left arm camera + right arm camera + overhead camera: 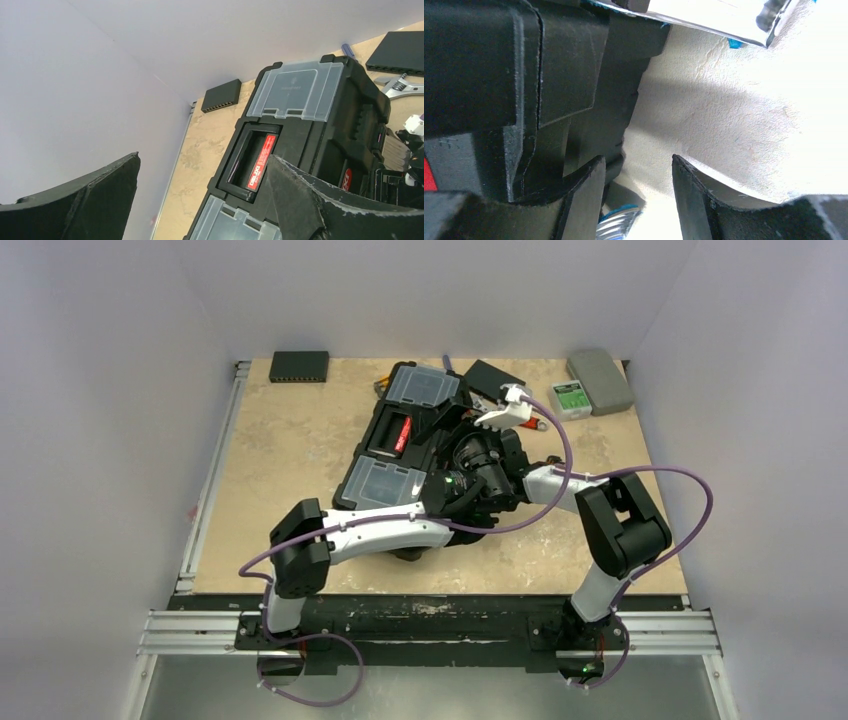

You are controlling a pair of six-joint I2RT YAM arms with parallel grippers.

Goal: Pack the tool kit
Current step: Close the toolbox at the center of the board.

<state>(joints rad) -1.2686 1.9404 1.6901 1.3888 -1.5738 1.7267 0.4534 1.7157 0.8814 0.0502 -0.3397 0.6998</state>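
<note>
Toolbox (372, 436) mid-table, angled, lid down, clear compartments shut. L gripper (202, 160) wide open, empty, over middle by handle (250, 150). R gripper (639, 175) part open at box's right side, nothing clamped at tips. Wrench (400, 87) lies outside box, far right. Probably next: raise lid w/ one arm, grab wrench mid-shaft. Hidden: box inside, latches. Ribbed metal bit (616, 222) unclear.

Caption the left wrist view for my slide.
Left gripper, jaws wide open, faces the black tool kit and its clear-lidded compartments; a silver wrench lies beyond.
</note>
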